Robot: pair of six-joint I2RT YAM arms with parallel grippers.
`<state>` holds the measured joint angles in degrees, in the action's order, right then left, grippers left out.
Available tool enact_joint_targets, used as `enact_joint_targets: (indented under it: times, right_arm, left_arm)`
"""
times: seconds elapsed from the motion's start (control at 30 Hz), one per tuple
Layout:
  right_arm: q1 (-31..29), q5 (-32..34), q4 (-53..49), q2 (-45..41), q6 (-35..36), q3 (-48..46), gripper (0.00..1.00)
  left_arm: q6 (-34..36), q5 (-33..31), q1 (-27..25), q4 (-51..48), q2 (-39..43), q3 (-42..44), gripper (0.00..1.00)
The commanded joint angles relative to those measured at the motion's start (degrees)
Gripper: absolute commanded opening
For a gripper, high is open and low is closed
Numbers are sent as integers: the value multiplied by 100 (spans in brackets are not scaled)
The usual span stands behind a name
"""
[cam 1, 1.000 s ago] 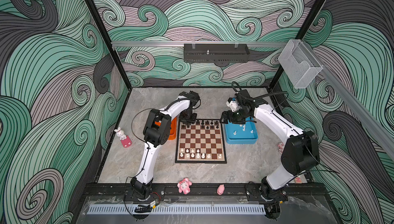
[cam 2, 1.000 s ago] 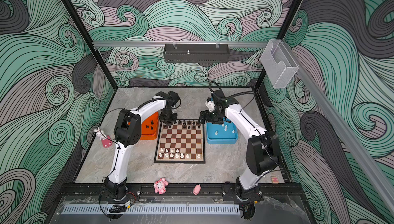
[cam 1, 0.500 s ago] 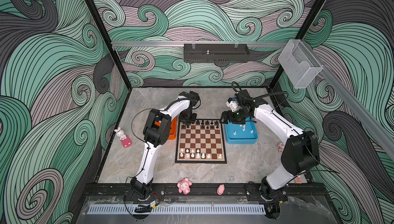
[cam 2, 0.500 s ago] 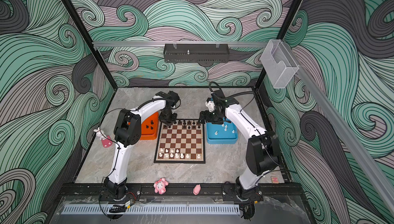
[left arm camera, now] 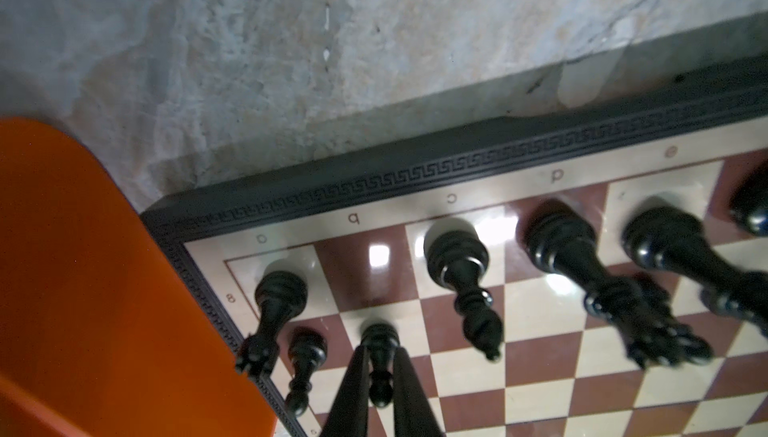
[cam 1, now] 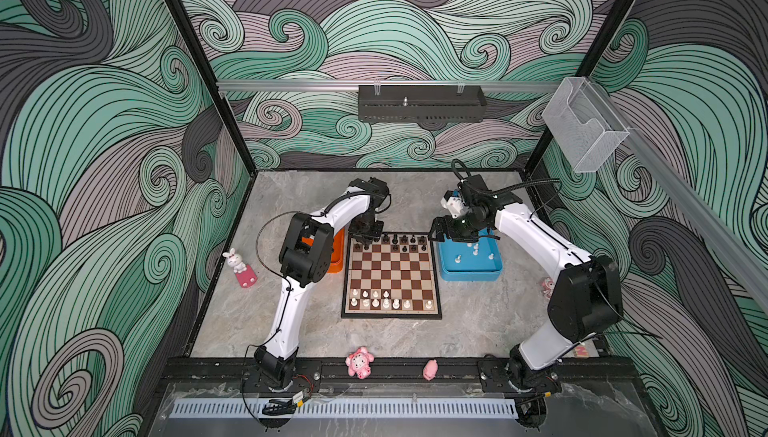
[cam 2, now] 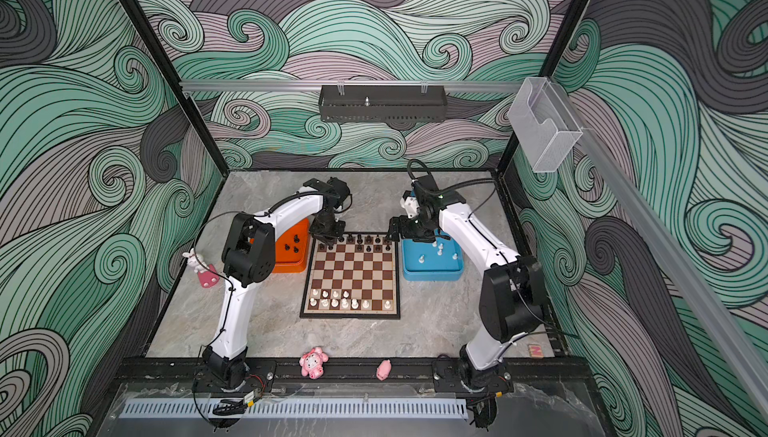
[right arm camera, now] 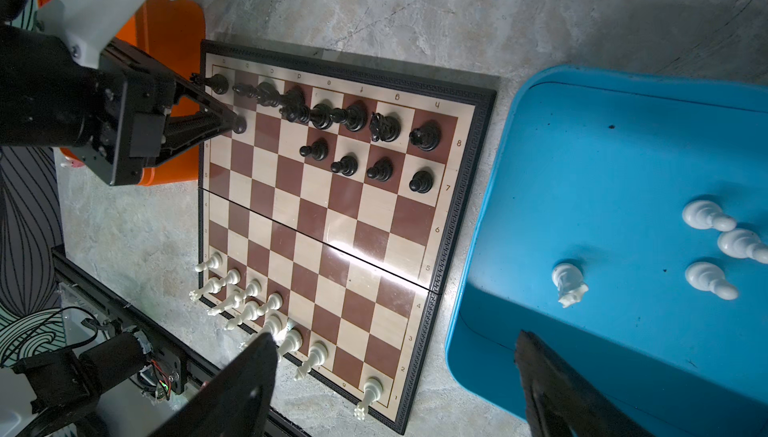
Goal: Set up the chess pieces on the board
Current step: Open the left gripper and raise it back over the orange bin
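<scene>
Pink toy figurines [cam 1: 359, 362] sit by the black rail [cam 1: 395, 374] along the worktop's near edge. The grey marbled worktop [cam 1: 374, 339] carries the board [cam 1: 390, 275] at its middle, square to the edges. A rabbit figurine [cam 1: 237, 264] stands near the worktop's left edge.

White chessmen [cam 1: 376, 301] stand in the board's two nearest rows. Most are crowded toward its near left corner, and one stands by the near right corner. Black chessmen [cam 1: 401, 241] stand in its two far rows.

The orange tray [cam 2: 291, 262] lies just beside the far half of the board's left edge, partly hidden by the left arm. A few black pieces [cam 2: 294, 243] are in it. The blue tray [cam 1: 469, 275] lies just beside the far half of the right edge and holds five loose white pieces [right arm camera: 706, 214].

At the board's far left corner the left hand [left arm camera: 380, 351] points down. Its fingers [left arm camera: 353, 389] are pinched on a black pawn [left arm camera: 379, 337]. That pawn is upright over a cream square in the second row from the far edge, one square in from the left edge. Another pawn and the corner rook are just beside it. Whether its base rests on the square I cannot tell.

The right hand [right arm camera: 395, 337] hangs above the board's right edge near the far right corner. Its fingers are spread wide, one over the board and one over the blue tray.
</scene>
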<state>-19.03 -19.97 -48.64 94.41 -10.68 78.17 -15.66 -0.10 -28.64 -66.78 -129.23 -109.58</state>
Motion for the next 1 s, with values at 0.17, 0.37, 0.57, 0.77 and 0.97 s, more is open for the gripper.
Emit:
enact_joint_targets:
  times: [0.17,0.37,0.57,0.77,0.97]
  right_arm:
    - [31,-42,5,-71,59,-57,90]
    - [31,-42,6,-64,48,-57,90]
    - [38,-51,11,-72,48,-57,90]
    - [38,-39,5,-85,48,-64,90]
    - [37,-42,6,-104,48,-58,90]
  left_arm:
    - [-61,63,-1,-71,-78,-143,14]
    - [-72,49,-5,-65,-74,-123,14]
    - [-71,38,-1,-57,-78,-108,15]
    - [-83,49,-2,-30,-44,-81,21]
    - [-95,63,-4,-51,55,-131,27]
